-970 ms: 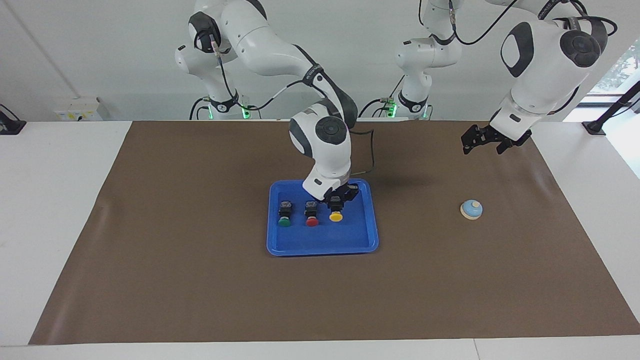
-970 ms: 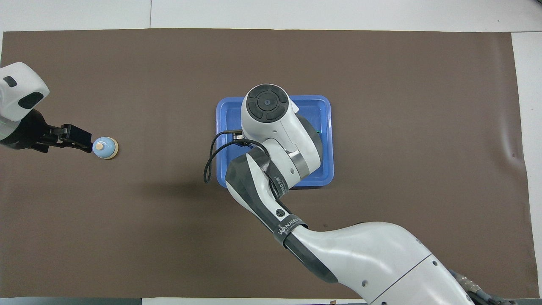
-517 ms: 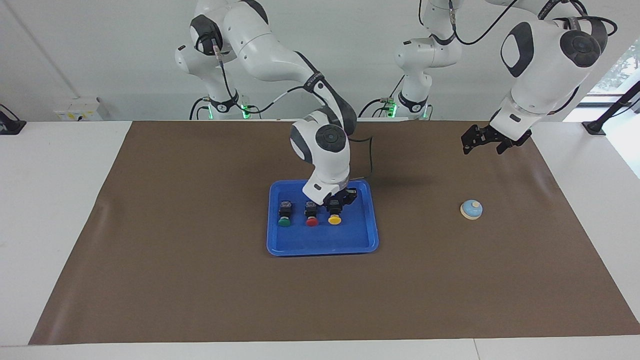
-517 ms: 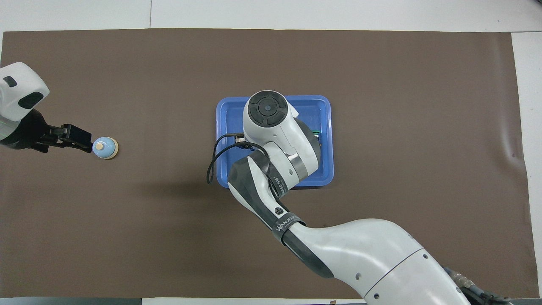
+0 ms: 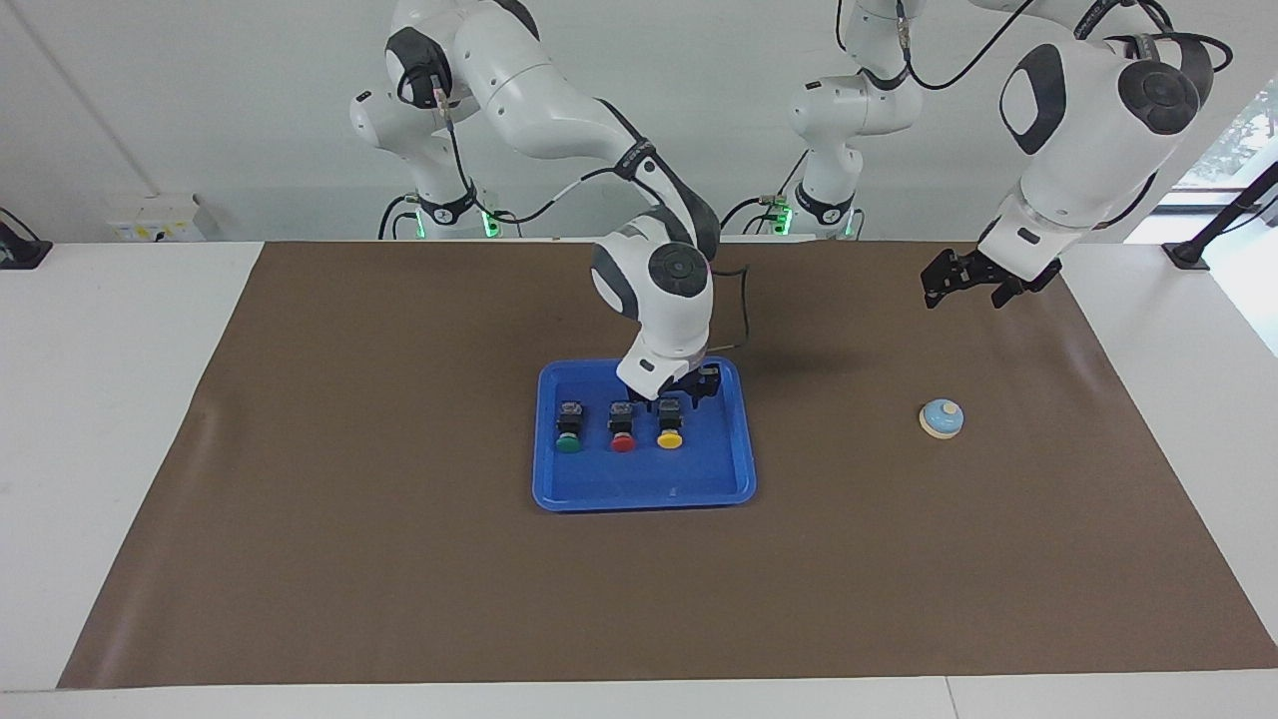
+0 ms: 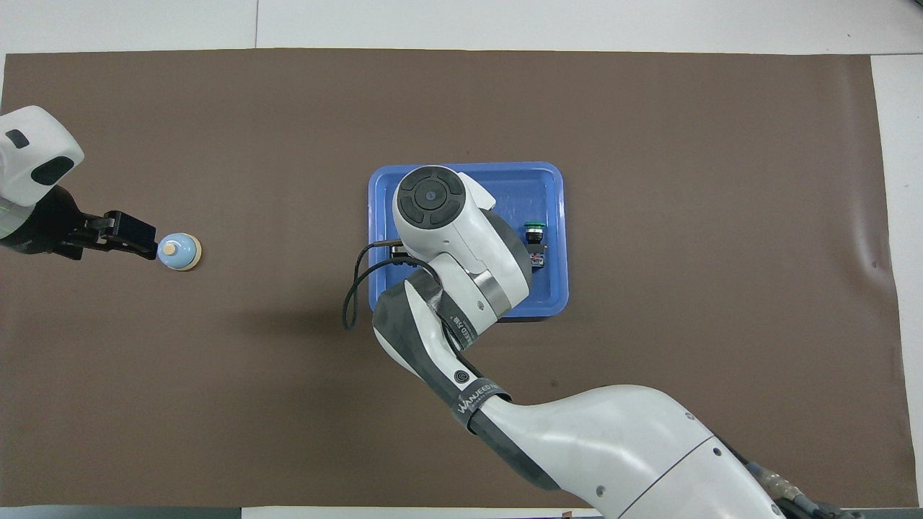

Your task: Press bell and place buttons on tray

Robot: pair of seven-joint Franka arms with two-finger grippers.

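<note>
Overhead, right arm (image 6: pixel 461 252) hides two buttons (image 5: pixel 644 426)

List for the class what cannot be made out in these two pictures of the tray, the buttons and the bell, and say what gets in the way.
- Overhead view: the red and yellow buttons are hidden under the right arm; only the green button shows on the tray.
- Facing view: whether the right gripper touches the yellow button is too small to tell.
- Both views: whether the bell was pressed; the left gripper is above it.
</note>
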